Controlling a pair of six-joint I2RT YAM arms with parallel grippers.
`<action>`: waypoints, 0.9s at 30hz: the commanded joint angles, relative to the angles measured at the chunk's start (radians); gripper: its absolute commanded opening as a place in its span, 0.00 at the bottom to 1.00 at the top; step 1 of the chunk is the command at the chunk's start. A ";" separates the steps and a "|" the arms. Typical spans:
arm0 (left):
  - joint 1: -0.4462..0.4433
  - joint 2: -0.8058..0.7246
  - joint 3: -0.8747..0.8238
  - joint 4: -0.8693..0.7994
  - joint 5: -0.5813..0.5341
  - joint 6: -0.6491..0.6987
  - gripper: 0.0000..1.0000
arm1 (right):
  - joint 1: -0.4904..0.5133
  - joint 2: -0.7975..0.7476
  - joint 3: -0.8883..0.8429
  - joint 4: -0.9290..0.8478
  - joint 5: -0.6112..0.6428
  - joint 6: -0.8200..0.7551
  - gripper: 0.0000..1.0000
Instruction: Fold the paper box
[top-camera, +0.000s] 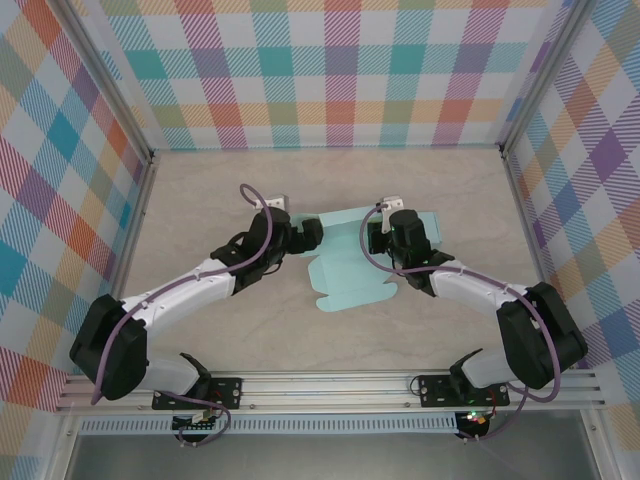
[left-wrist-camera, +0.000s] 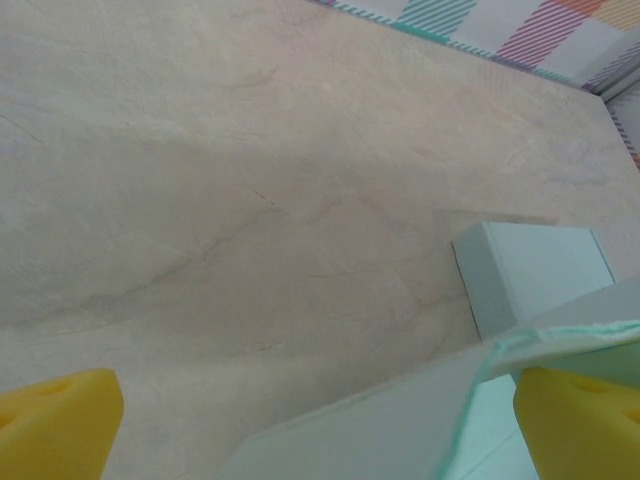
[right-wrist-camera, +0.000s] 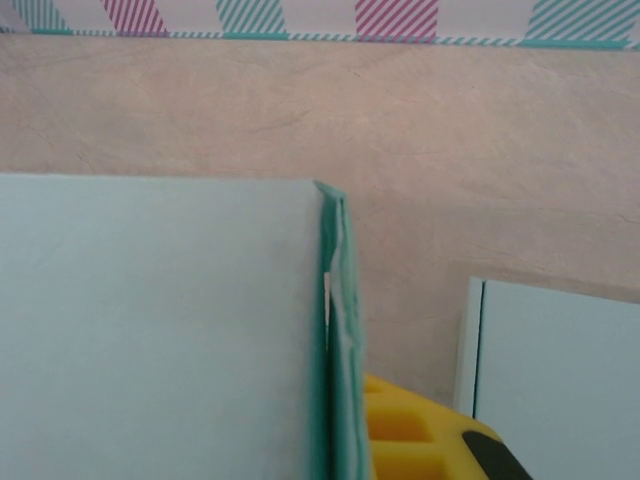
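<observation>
Paper box (top-camera: 345, 272) on table (top-camera: 200, 200), between left gripper (top-camera: 312, 232) and right gripper (top-camera: 372, 236).

Top external: set high above and behind the arm bases (top-camera: 440, 385), facing steeply down over the whole worktop (top-camera: 200, 200), far off. Left wrist: low and close, skimming across bare worktop toward the back wall (left-wrist-camera: 560, 35), paper box (left-wrist-camera: 535, 265) at lower right. Right wrist: tight against a raised panel of that same paper box, likewise facing the back wall.
</observation>
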 joint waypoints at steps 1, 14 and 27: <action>0.008 0.012 -0.002 0.097 0.031 -0.030 1.00 | 0.040 0.003 0.011 0.031 -0.007 0.049 0.00; 0.009 -0.124 -0.168 0.136 -0.036 -0.158 0.99 | 0.063 -0.004 0.036 -0.003 0.056 0.105 0.00; -0.015 -0.434 -0.454 0.112 0.022 -0.391 0.93 | 0.066 0.013 0.049 -0.005 0.112 0.104 0.00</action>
